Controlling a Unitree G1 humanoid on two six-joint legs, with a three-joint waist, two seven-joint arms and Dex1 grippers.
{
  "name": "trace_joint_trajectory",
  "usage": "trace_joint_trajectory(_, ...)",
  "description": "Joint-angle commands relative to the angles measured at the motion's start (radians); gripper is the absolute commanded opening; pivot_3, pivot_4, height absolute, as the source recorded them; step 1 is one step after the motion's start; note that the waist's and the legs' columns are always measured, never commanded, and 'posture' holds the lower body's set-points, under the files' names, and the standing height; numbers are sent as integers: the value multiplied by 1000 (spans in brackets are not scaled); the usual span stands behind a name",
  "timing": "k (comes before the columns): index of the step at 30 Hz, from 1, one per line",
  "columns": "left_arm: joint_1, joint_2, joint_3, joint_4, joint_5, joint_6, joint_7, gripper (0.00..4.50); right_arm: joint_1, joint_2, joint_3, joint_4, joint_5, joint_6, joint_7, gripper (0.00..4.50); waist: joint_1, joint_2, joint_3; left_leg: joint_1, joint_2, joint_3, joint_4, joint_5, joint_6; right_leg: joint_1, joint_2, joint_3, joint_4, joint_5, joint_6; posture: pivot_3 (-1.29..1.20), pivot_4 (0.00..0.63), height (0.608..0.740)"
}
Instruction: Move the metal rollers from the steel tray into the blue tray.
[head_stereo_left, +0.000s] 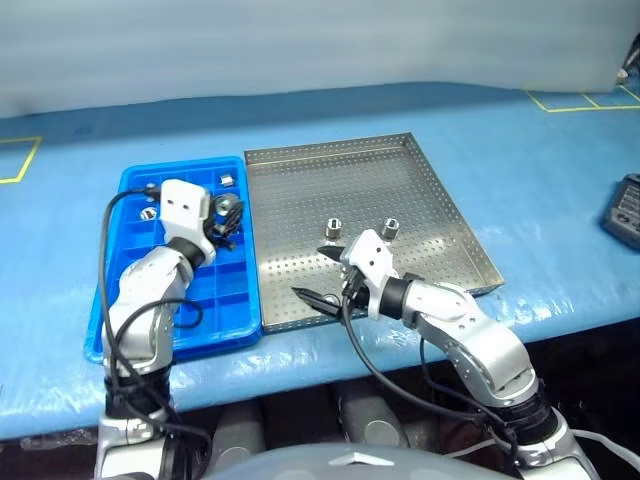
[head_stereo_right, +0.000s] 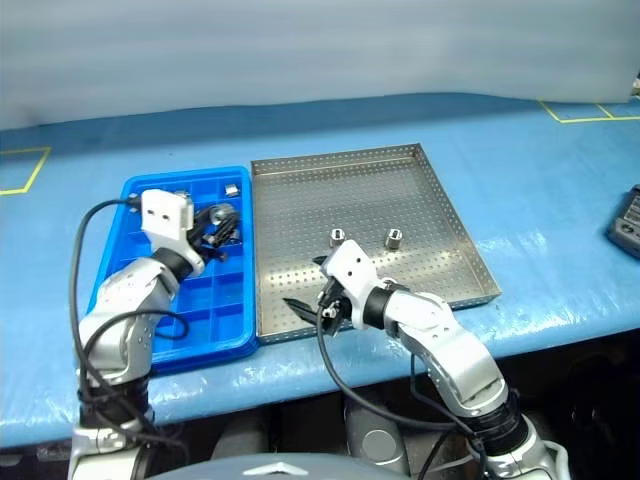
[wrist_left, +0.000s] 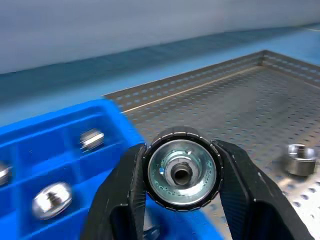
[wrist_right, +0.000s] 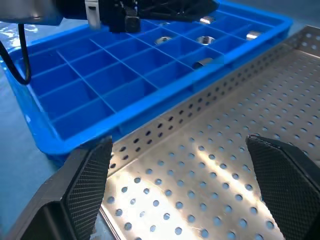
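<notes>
Bench (head_stereo_left: 560, 170) covered in blue sheet. Yellow tape outlines: one at 9 o'clock edge (head_stereo_left: 22, 160), another at 1 o'clock (head_stereo_left: 585, 100). Dark device (head_stereo_left: 625, 208) at 3 o'clock edge.

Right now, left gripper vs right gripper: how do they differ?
The left gripper is shut on a metal roller; the right gripper stands wide open and holds nothing. The left gripper hangs over the blue tray; the right gripper hangs over the steel tray, near its front edge. Both have two black fingers.
</notes>
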Motion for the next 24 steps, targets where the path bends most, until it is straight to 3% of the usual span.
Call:
trace_joint_trajectory(1,26,-47,77,-59,16,-80,129,1713,-38,11,7,-7,13,-15,22,4500,16,0,0,0,0,0,1,0,0,0,0,0,0,0,-1,-32,150,740)
trace_joint_trajectory(8,56,-50,105,6,36,-101,222,1713,-62,16,31,3,-1,-20,38,4500,44,-1,0,0,0,0,1,0,0,1,0,0,-1,-1,-2,-24,150,740)
trace_joint_trajectory(15,40,-52,140,130,58,-74,324,1713,-43,12,37,-18,-3,-12,27,4500,45,-1,0,0,0,0,0,0,0,0,0,0,-1,-1,-2,-64,150,740)
trace_joint_trajectory(24,54,-81,147,113,23,0,372,1713,-17,0,23,-43,3,-1,5,4500,32,-1,0,0,0,0,0,0,-1,0,0,0,-2,-1,-2,-84,150,740)
